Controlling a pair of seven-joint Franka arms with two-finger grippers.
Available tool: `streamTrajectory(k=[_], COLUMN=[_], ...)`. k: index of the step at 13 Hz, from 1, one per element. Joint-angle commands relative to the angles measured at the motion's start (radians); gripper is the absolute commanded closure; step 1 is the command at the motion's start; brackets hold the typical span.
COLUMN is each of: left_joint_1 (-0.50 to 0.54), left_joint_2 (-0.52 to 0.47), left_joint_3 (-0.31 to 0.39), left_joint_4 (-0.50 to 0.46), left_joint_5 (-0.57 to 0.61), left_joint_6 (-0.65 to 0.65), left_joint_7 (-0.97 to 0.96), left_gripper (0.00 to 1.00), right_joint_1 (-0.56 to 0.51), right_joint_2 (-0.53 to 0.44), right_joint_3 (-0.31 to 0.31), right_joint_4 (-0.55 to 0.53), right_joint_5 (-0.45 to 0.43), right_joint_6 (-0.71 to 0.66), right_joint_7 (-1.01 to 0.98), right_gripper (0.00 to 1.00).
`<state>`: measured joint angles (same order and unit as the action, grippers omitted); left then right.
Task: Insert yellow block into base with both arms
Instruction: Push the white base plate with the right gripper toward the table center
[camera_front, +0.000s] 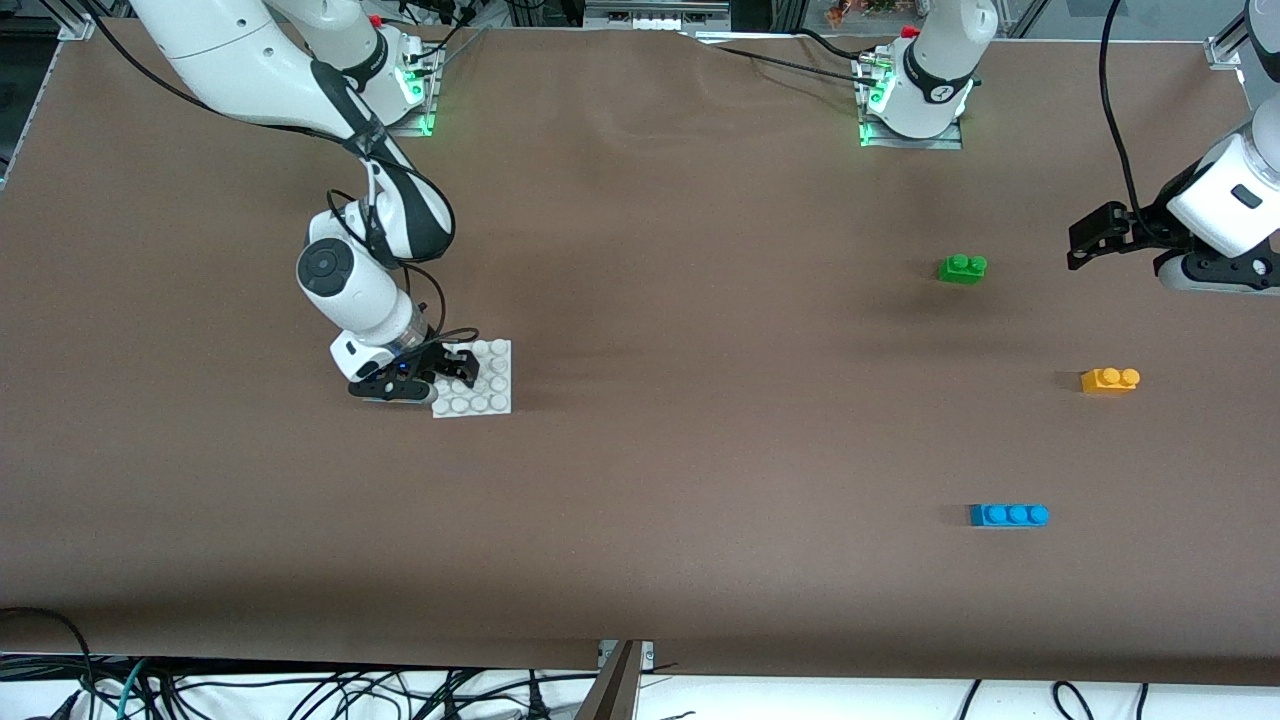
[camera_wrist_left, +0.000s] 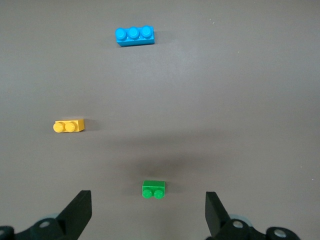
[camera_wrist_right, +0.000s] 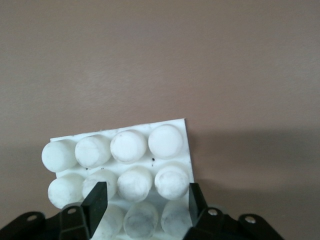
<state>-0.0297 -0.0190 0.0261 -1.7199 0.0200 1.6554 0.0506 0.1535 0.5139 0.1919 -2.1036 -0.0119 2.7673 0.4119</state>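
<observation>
Lying on the brown surface (camera_front: 640, 300) toward the left arm's end, the yellow block (camera_front: 1110, 380) sits between the green brick (camera_front: 962, 268), farther from the front camera, and the blue brick (camera_front: 1009, 515), nearer to it. Well apart, toward the right arm's end, the base (camera_front: 490, 385) lies flat, the right end effector (camera_front: 455, 372) low over it with fingers (camera_wrist_right: 96, 200) straddling its studs, part-open. The left end effector (camera_front: 1095, 235) hangs wide open, holding nothing, near the green brick.

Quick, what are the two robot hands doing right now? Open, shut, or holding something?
Left gripper: open, holding nothing, up in the air over the small green two-stud brick.
Right gripper: down at the flat white studded base plate, fingers straddling its studs; grip cannot be told.
</observation>
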Motion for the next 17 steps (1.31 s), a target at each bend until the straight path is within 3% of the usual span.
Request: streamTrajectory(k=[1, 5, 14, 17], left_joint_1=[0.002, 0.002, 0.002, 0.002], left_joint_2=[0.014, 0.013, 0.013, 0.013], left_joint_3=[-0.003, -0.003, -0.003, -0.003], left_joint_4=[0.031, 0.031, 0.031, 0.031], left_joint_5=[0.011, 0.011, 0.011, 0.011], left_joint_6=[-0.016, -0.016, -0.016, -0.016], left_joint_7=[-0.003, -0.003, -0.005, -0.003], left_gripper=[0.0, 0.0, 0.0, 0.0], right_joint_1=[0.018, 0.043, 0.242, 0.383], right_joint_2=[0.031, 0.034, 0.118, 0.172], right_joint_3=[0.0, 0.0, -0.02, -0.087], right_joint_4=[0.007, 0.017, 0.155, 0.235], right_joint_5=[0.003, 0.004, 0.003, 0.001], right_joint_6=[0.038, 0.038, 0.026, 0.008], right_joint_7=[0.027, 0.034, 0.24, 0.321], right_gripper=[0.35, 0.54, 0.54, 0.54])
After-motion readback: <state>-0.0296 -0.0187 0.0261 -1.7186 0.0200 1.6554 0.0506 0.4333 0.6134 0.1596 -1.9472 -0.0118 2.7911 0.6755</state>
